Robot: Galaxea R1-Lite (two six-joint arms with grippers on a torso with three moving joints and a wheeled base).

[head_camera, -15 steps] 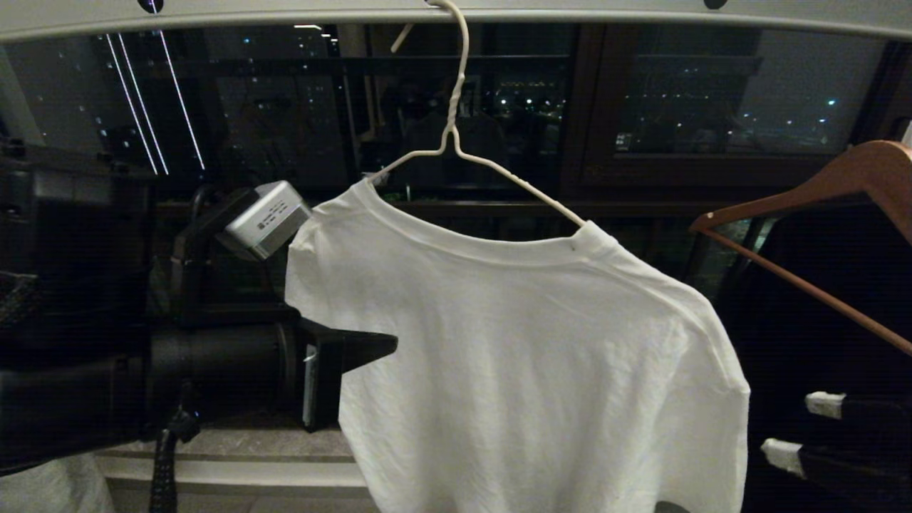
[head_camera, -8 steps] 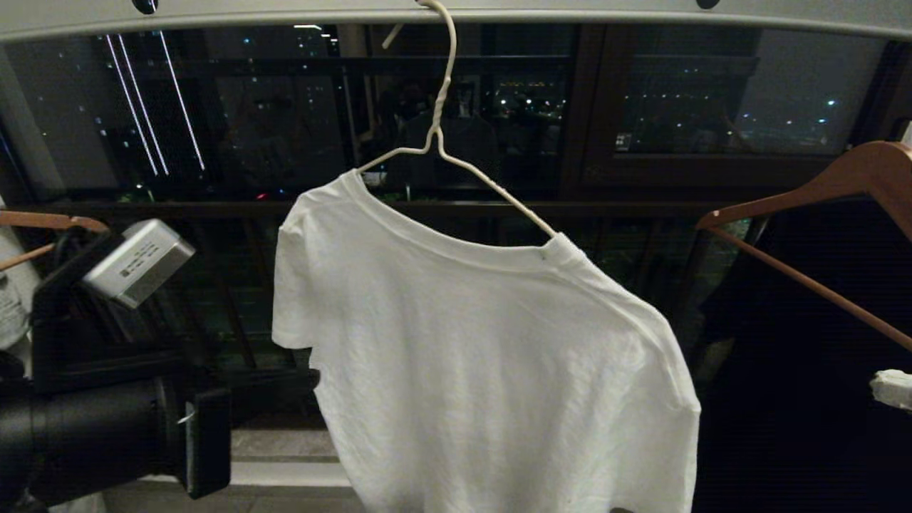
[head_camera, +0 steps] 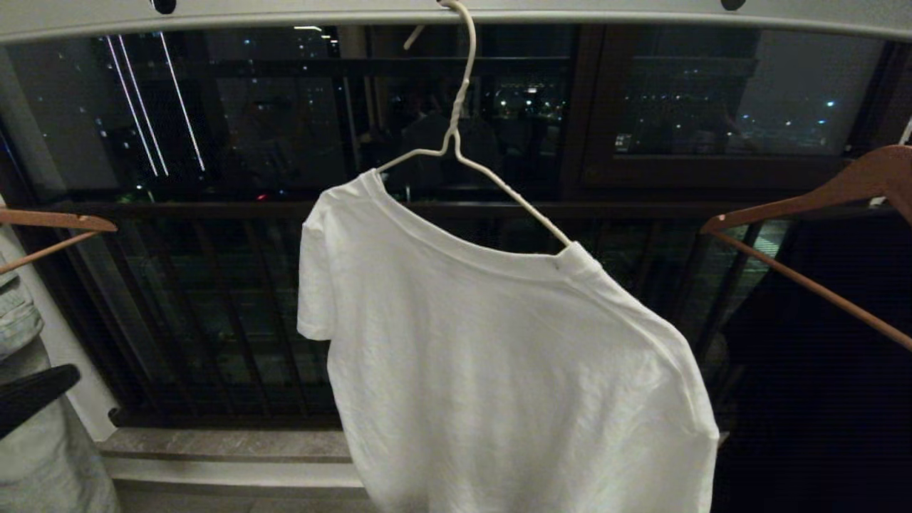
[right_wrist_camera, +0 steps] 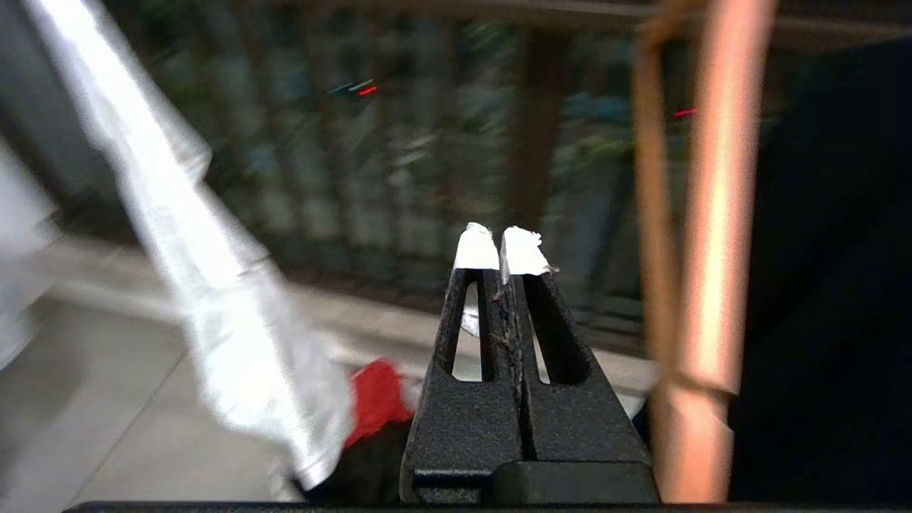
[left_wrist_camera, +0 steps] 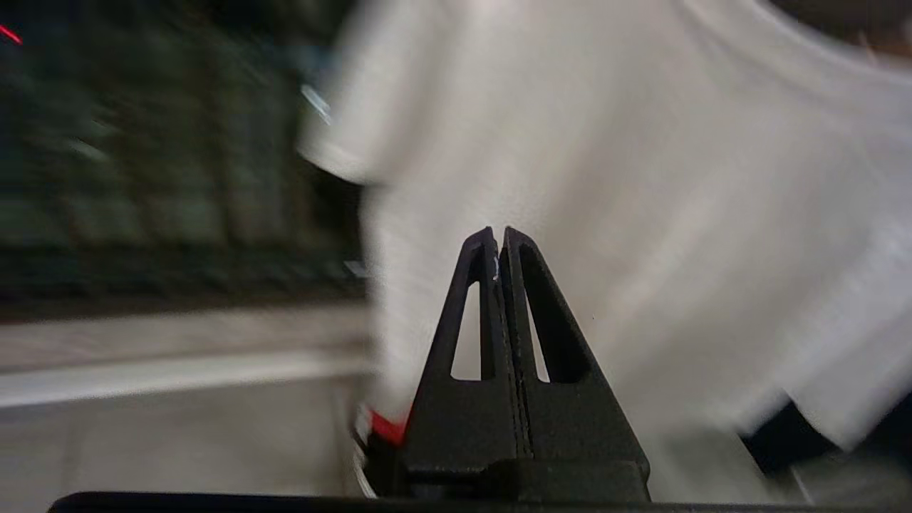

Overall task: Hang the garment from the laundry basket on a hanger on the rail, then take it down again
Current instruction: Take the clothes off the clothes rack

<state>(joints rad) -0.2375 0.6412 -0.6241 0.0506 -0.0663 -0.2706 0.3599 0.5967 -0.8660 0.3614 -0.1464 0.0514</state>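
While the white T-shirt is hanging on the white wire hanger hooked over the rail, both pincers are keeping clear of it. Left pincer is pointing at the cloth, clenched and empty. Right pincer is clenched, empty, beside a wooden hanger.

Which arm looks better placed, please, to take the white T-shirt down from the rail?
Left, probably: its shut tool points at the white cotton T-shirt, whereas the right tool, also shut, faces a brown wooden hanger.
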